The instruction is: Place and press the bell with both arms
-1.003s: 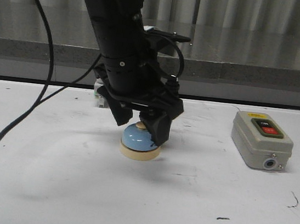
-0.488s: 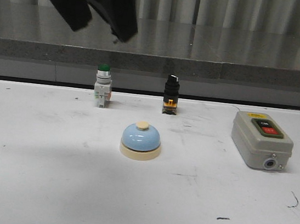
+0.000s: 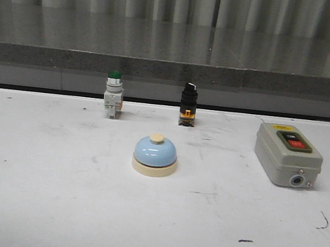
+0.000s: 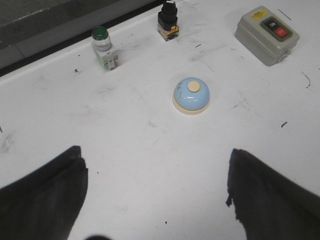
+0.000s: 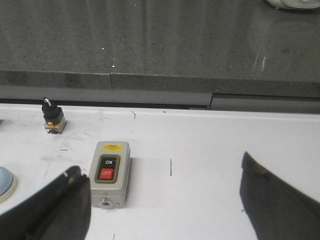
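The light-blue bell (image 3: pixel 155 155) with cream base and cream button stands upright on the white table, near the middle. It also shows in the left wrist view (image 4: pixel 191 95) and at the edge of the right wrist view (image 5: pixel 5 183). My left gripper (image 4: pixel 156 160) is open and empty, raised well above the table, with the bell ahead of its fingers. My right gripper (image 5: pixel 161 175) is open and empty above the table, beside the grey switch box. Neither gripper shows in the front view.
A grey switch box (image 3: pixel 287 154) with ON and OFF buttons sits at the right. A green-capped push button (image 3: pixel 113 94) and a black selector switch (image 3: pixel 187 104) stand at the table's back edge, before a grey counter (image 3: pixel 175 46).
The left arm, whose gripper was at the bell one second ago, has lifted away up and left and left the front view. The bell stands free.
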`<state>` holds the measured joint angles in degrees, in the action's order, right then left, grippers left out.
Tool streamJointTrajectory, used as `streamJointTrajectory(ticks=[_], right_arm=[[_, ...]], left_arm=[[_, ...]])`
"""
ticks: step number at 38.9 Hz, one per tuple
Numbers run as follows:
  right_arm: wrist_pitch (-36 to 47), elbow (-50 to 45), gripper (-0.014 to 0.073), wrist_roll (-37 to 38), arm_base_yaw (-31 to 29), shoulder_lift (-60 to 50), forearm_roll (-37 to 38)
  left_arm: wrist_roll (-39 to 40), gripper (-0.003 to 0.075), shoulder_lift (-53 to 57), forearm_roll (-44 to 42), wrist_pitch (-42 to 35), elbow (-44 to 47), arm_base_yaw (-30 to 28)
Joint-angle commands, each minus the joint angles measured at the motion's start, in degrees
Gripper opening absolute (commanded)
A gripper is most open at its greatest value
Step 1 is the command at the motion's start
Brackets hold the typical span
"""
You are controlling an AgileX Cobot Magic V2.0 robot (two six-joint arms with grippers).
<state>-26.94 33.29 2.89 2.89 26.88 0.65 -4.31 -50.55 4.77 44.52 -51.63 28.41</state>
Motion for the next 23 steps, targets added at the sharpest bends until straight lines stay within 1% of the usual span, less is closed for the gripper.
streamJointTrajectory(ticks=[1,9,23], right_arm=[[4.1,1.7,0.0623,-0.2,-0.4,0.6,0.5],[4.1,1.7,0.0623,-0.2,-0.4,0.6,0.5],[5.3,1.7,0.0623,-0.2,-0.4,0.6,0.5]], left_arm=[[1.0,0.0554,5.2,0.6,-2.8,1.6,-0.2],[1.9,0.0554,12.1,0.6,-2.8,6.0,-0.2],[1.9,0.0554,12.7,0.6,-2.4,6.4,-0.2]])
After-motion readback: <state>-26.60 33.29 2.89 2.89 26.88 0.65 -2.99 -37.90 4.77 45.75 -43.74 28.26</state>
